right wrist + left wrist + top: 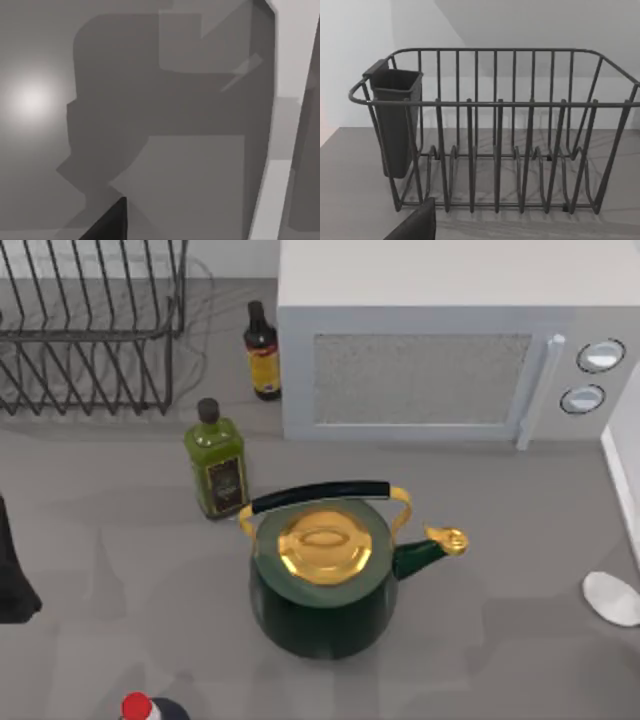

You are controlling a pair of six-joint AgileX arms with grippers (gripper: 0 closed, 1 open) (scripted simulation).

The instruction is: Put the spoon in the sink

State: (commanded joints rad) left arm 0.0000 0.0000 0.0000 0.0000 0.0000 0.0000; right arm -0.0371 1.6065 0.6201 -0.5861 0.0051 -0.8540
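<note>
Top view: left arm [14, 570] sits at the table's left edge, grip unreadable; spoon [611, 597] lies right.

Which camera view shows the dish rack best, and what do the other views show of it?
The left wrist view shows the dish rack best: the whole wire frame, its upright dividers and the dark cup hung on one end. The top view catches a corner of the rack at the table's far left. The right wrist view gives grey surfaces, no rack.
</note>
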